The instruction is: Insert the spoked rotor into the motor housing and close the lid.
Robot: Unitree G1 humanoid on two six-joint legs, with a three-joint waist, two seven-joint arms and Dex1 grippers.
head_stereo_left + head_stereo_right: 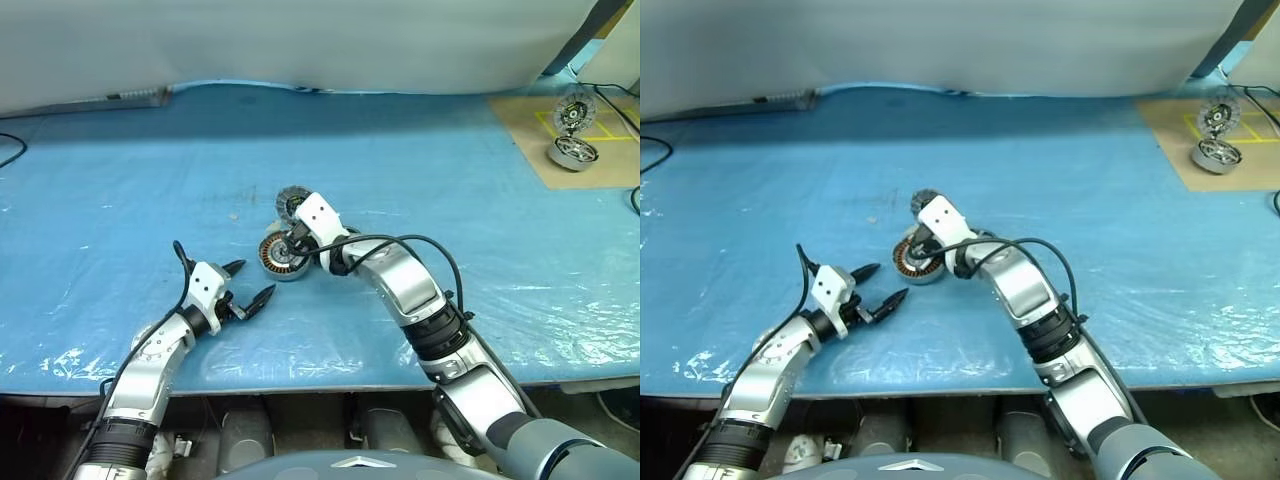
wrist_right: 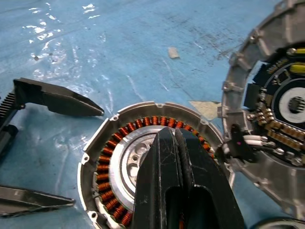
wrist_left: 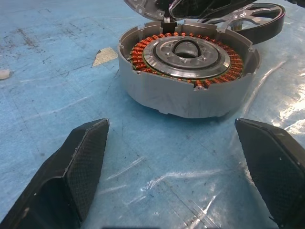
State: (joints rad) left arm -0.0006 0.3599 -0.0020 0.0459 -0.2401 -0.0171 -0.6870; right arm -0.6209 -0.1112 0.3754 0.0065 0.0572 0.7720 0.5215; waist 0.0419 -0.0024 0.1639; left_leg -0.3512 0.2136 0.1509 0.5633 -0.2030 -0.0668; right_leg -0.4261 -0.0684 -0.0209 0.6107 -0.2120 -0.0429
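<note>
The motor housing (image 1: 277, 262) sits on the blue sheet mid-table, a silver cup with copper coils (image 3: 188, 71) around a grey centre. The lid (image 1: 291, 203) leans upright just behind it, showing its finned rim and a circuit board (image 2: 267, 119), and thin wires join it to the housing. The spoked rotor (image 3: 252, 16) lies behind the housing beside my right hand, a dark ring with pale spokes. My right gripper (image 2: 174, 132) hovers over the housing's coils, shut with nothing between its fingers. My left gripper (image 1: 257, 278) rests open a short way in front of the housing, pointing at it.
A shiny silver motor (image 1: 573, 152) and a spoked part (image 1: 575, 112) stand on a brown board at the far right. A small tape scrap (image 3: 106, 56) lies beside the housing. The table's front edge (image 1: 300, 385) runs just behind my left wrist.
</note>
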